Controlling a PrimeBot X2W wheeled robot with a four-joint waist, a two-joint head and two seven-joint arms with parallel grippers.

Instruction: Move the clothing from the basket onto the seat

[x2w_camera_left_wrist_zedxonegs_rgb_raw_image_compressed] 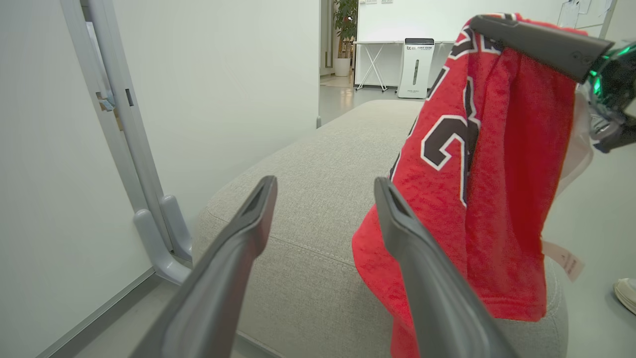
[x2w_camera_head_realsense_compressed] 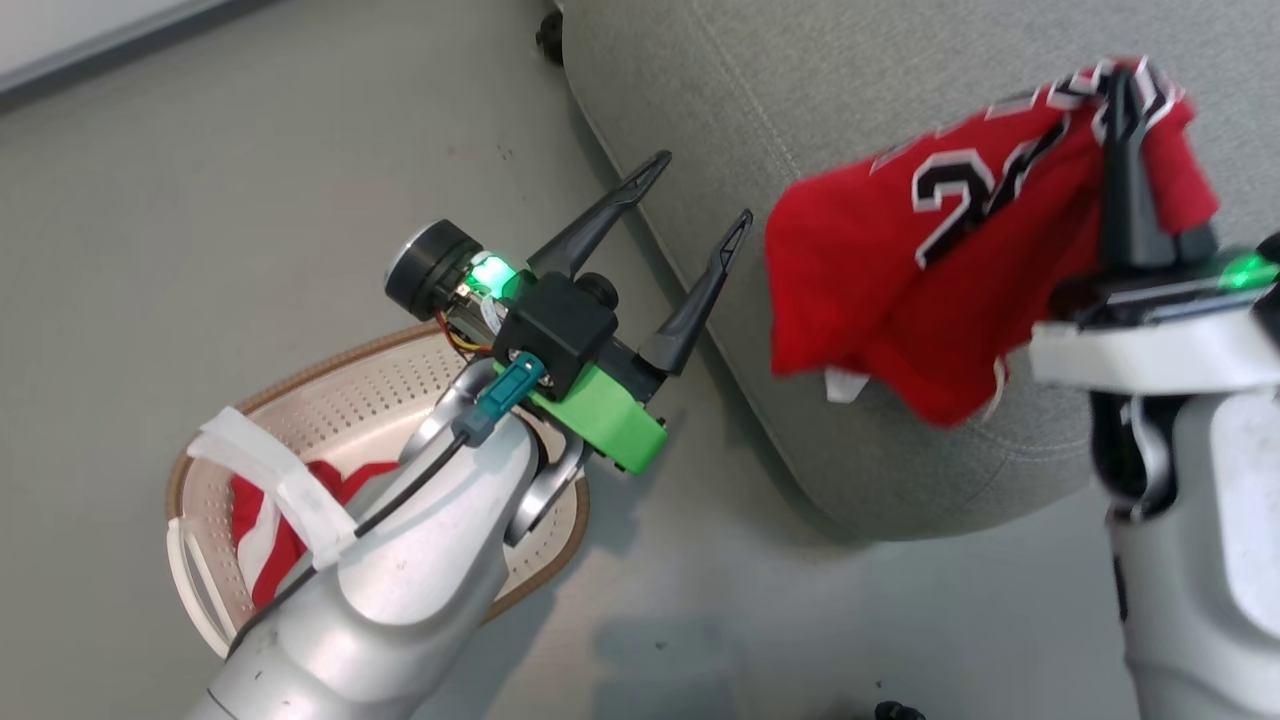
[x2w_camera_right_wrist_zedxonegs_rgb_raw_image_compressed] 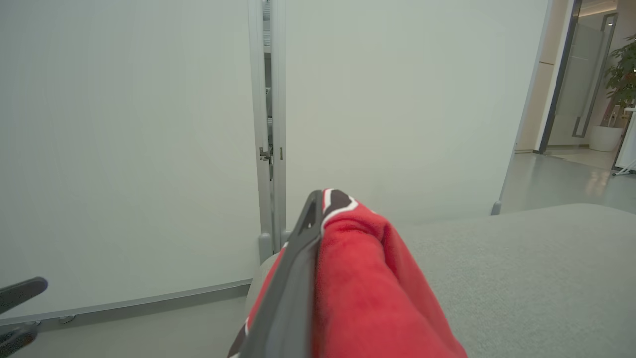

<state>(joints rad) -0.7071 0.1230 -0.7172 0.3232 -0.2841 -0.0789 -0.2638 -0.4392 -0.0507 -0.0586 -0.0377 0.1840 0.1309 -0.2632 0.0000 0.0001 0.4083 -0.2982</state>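
The right claw grips the jersey over the seat. The left claw gapes empty; one garment lies in the basket.

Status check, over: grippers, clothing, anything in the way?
Left gripper open, empty. Right gripper shut on jersey, dangling over seat. Second red garment in basket. No obstruction seen.

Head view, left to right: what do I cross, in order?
basket with a red garment inside → left gripper, open → red jersey → right gripper, shut on the jersey.
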